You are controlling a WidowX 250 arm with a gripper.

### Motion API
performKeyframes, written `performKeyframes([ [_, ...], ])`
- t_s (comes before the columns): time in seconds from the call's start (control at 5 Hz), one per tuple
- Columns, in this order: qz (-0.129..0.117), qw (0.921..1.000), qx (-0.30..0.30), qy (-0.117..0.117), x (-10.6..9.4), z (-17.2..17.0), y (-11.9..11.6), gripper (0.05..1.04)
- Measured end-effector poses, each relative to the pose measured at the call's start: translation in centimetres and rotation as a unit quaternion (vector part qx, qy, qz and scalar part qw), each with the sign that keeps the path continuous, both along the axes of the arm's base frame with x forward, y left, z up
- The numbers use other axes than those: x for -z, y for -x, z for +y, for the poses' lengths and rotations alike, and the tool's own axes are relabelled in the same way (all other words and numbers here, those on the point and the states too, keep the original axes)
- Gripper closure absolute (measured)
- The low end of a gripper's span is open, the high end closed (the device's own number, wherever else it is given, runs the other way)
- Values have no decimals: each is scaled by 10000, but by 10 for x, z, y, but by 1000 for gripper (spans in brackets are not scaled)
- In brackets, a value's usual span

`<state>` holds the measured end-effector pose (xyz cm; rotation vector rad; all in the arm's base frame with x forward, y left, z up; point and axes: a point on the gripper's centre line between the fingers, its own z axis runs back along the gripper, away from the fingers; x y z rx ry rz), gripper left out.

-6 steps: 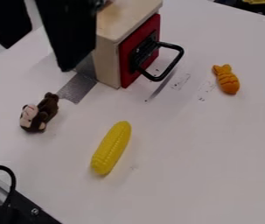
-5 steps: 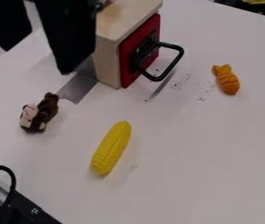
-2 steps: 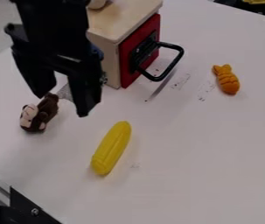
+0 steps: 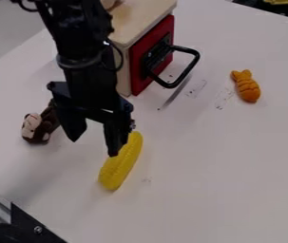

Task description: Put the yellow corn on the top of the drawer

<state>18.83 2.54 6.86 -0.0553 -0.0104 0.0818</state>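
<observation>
Camera view: the gripper (image 4: 94, 146) is held with its 2 fingers spread wide and nothing between them, presumably so that the yellow corn (image 4: 116, 173) can be straddled. The corn is laid flat on the table (image 4: 203, 175), below the drawer (image 4: 138, 21) in the view and apart from it; its upper end is partly overlapped by 1 finger. A small shift toward the corn's middle seems to be needed before closing, since a pinch at 1 end could let it tip or roll. Enough height must then be gained for the drawer's top to be cleared, and the handle (image 4: 188, 72) on its red front is best avoided. The monkey toy (image 4: 33, 127) is set lower left of the drawer, the orange toy (image 4: 247, 89) to its right.
</observation>
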Motion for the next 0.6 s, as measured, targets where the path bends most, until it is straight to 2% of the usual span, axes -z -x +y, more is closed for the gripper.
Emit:
performKeyframes([
  [0.4, 385, 9991, -74, -139, 47, -14, -3, 86],
  [0.6, 662, 9976, -123, -183, 72, -21, -10, 85],
])
